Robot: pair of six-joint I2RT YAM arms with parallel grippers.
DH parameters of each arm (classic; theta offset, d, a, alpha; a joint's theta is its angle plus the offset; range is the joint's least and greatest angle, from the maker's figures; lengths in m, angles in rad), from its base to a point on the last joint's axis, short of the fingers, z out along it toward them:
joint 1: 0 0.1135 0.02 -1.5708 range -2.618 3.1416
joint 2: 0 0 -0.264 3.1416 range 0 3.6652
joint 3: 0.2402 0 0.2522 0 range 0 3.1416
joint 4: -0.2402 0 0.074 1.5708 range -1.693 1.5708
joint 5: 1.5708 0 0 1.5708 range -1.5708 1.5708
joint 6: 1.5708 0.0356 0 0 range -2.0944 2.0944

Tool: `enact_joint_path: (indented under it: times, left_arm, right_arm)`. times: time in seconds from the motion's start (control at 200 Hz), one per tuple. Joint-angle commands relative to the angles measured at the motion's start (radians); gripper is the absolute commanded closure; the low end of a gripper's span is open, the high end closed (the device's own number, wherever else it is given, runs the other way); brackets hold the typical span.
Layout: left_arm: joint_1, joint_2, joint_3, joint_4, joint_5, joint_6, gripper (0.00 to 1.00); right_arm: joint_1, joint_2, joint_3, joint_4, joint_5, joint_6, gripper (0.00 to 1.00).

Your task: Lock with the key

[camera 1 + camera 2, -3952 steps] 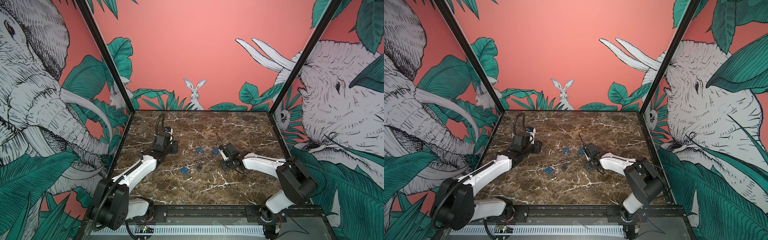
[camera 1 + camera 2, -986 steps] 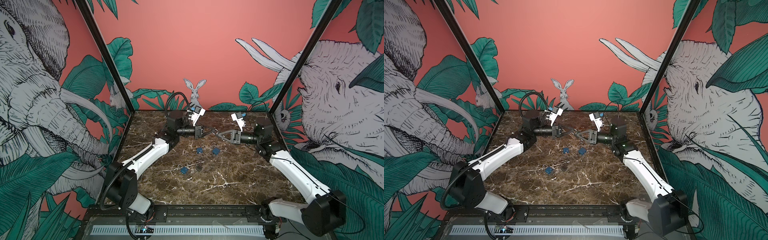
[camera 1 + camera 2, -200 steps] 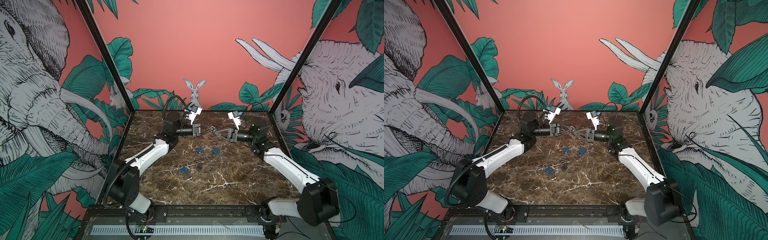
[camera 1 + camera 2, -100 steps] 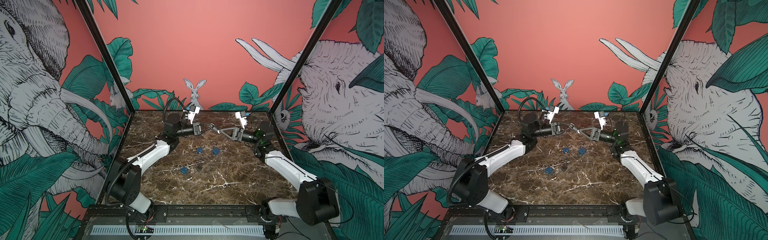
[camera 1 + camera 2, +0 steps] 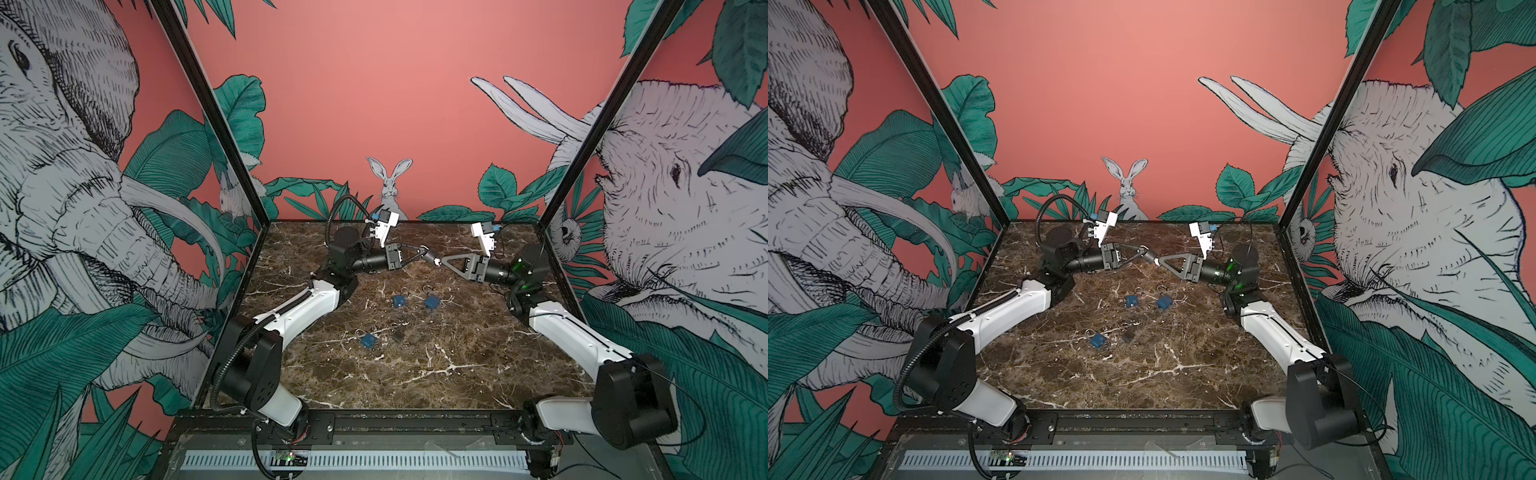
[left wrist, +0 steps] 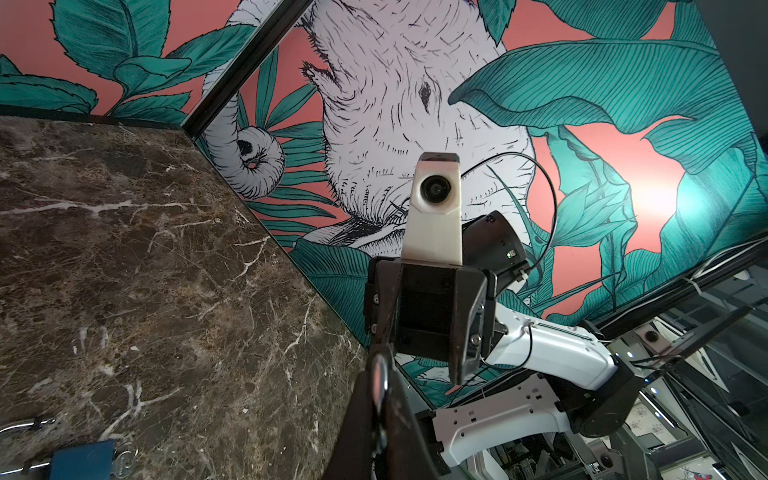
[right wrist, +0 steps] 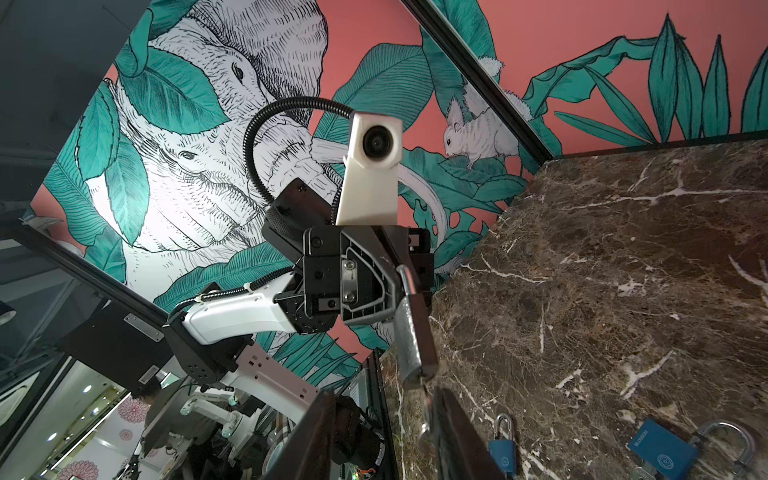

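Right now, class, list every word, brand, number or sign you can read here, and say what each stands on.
"BLOSSOM", small and read with some doubt: on the blue padlock in the right wrist view.
Round emblem, no letters legible: on that padlock and on the second blue padlock.
Everything else is too small or blurred to read.

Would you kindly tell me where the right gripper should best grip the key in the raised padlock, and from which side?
Probably the exposed head of the key, since its blade sits in the padlock. Come end-on from the right, along the key: the left gripper is shut on the shackle at the opposite end, and the open right gripper faces the head.
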Motion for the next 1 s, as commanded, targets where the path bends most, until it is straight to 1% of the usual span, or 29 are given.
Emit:
enact_joint_path:
  times: [0.0,0.125,0.275,0.38,0.475,0.63,0.82,0.995]
  left_arm:
    - [0.003,-0.018,0.029,0.059,0.008,-0.019,1.0]
    - [0.003,-0.009,0.033,0.087,0.007,-0.039,1.0]
    - [0.003,0.0,0.04,0.097,0.008,-0.051,1.0]
    - [0.003,0.005,0.042,0.11,0.014,-0.062,1.0]
    - [0.003,0.005,0.037,0.118,0.008,-0.066,1.0]
    - [0.004,-0.005,0.026,0.115,-0.018,-0.057,1.0]
    - [0.019,-0.009,0.034,0.13,-0.019,-0.068,1.0]
    - [0.036,-0.012,0.034,0.151,-0.009,-0.089,1.0]
  right_arm:
    - [0.002,0.009,0.038,0.037,-0.025,-0.015,0.61]
    - [0.009,0.015,0.047,-0.002,-0.025,-0.044,0.62]
    - [0.017,0.017,0.052,-0.009,-0.025,-0.049,0.71]
    - [0.019,0.02,0.056,-0.015,-0.025,-0.053,0.85]
    - [0.02,0.019,0.057,-0.016,-0.023,-0.052,1.0]
    - [0.02,0.008,0.038,-0.013,-0.011,-0.057,1.0]
    - [0.01,-0.011,0.002,0.011,-0.008,-0.044,1.0]
    - [-0.017,-0.023,-0.03,0.087,-0.012,0.016,1.0]
